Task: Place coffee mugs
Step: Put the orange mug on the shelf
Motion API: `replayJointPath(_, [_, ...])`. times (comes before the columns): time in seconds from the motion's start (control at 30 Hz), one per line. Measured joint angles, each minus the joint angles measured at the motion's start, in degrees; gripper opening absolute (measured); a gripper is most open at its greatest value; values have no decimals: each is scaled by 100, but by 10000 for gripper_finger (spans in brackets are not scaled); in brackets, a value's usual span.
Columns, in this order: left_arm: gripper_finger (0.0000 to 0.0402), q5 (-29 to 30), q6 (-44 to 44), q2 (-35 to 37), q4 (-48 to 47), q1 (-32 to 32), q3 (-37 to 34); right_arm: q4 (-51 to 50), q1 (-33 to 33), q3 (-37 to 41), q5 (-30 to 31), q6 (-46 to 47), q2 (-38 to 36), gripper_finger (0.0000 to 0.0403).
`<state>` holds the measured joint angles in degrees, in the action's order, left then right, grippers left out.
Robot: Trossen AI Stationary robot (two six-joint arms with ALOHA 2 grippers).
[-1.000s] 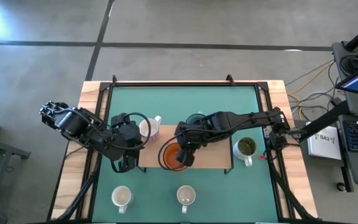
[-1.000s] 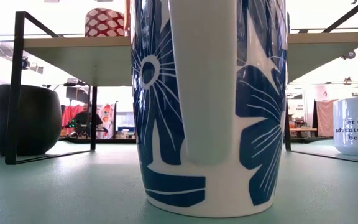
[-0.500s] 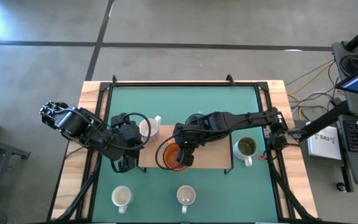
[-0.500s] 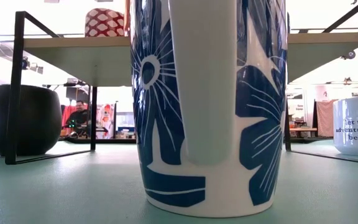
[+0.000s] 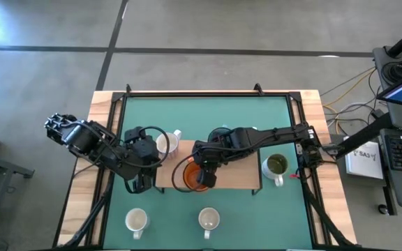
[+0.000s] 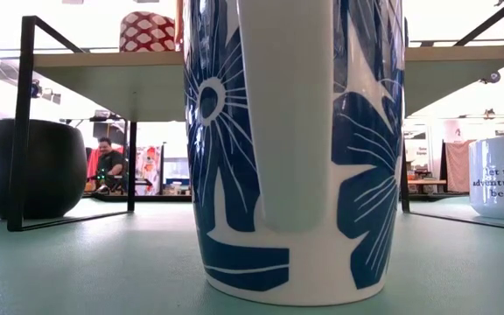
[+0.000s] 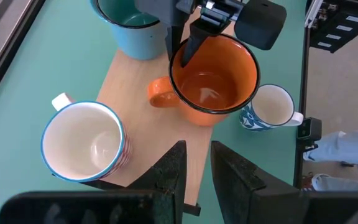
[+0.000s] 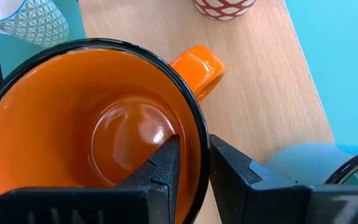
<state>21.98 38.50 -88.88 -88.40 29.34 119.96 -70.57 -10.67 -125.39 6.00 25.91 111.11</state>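
An orange mug (image 5: 190, 176) with a black rim is over the wooden shelf board (image 5: 239, 180) at mid-table, and my right gripper (image 5: 205, 169) is shut on its rim. On the board's far left corner stands a white mug with a red pattern (image 5: 165, 144). A teal mug (image 7: 129, 25) stands at the far side, mostly hidden under my right arm in the high view. My left gripper (image 5: 139, 183) hovers open and empty above the board's near left corner. My right gripper has the orange mug's rim (image 8: 194, 146) between its fingers, one finger (image 8: 163, 165) inside the cup and one outside, on the side near the handle (image 8: 197, 70). The fingers slant down from the table's right. Whether the mug's base rests on the board, I cannot tell.
A mug with an olive-green inside (image 5: 276, 166) stands on the green mat at the right. Two mugs, white inside, stand near the front edge: one (image 5: 137, 221) at the left and a blue-flowered one (image 6: 296, 149) at the middle. The board stands raised on a black metal frame (image 6: 20, 122).
My right gripper and the orange mug have stayed almost in place over the board.
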Motion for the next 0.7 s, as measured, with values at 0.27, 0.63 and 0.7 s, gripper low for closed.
replayJointPath(0.27, [55, 0, 0, 0, 0, -1, 0, 20, 36, -2, -9, 0, 0, 46])
replayJointPath(0.63, [55, 0, -2, 0, -72, -1, 0, 91, 72, -2, -72, 28, -11, 24])
replayJointPath(0.7, [55, -1, -2, 0, -85, 1, 0, 95, 103, -2, -63, 39, -11, 24])
